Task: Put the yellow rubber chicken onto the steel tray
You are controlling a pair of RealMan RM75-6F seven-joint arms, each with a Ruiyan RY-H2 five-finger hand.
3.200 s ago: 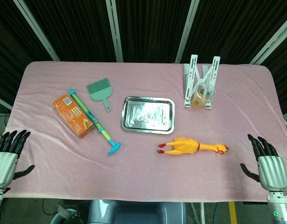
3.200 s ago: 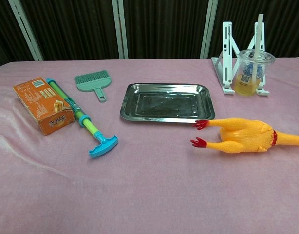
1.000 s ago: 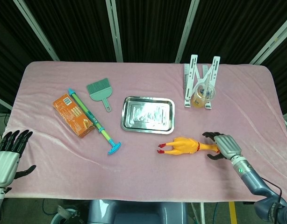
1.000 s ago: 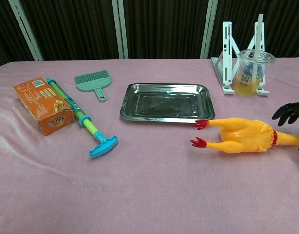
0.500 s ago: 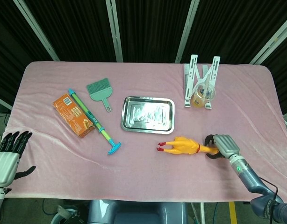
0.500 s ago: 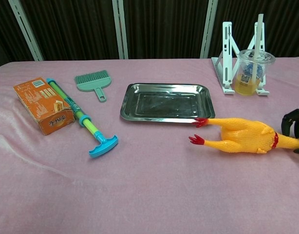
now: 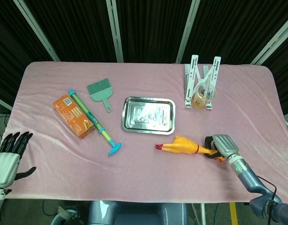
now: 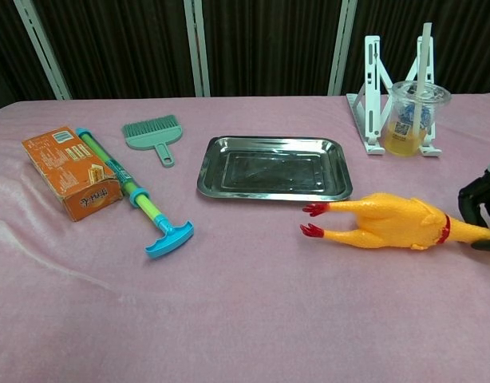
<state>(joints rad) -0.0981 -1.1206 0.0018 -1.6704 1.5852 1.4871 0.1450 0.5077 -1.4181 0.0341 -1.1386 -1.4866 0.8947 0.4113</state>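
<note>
The yellow rubber chicken (image 7: 179,146) lies on the pink cloth just in front of the steel tray (image 7: 126,126), red feet pointing left. In the chest view the chicken (image 8: 381,223) looks slightly raised and tilted, feet close to the tray's (image 8: 269,192) near right corner. My right hand (image 7: 220,146) has its fingers curled around the chicken's head end, which is partly hidden under it; its dark fingers (image 8: 478,203) show at the chest view's right edge. My left hand (image 7: 6,158) hangs with fingers spread at the lower left, off the table, holding nothing.
An orange box (image 7: 73,115) and a blue-green pump toy (image 7: 94,123) lie at the left, with a teal hand brush (image 7: 101,90) behind them. A white stand (image 7: 201,84) holding a cup of amber drink (image 7: 202,97) is behind the chicken at the right.
My right hand came in from the right edge and closed around the chicken's head. The chicken has slid left, its feet still near the tray. The left hand stayed put.
</note>
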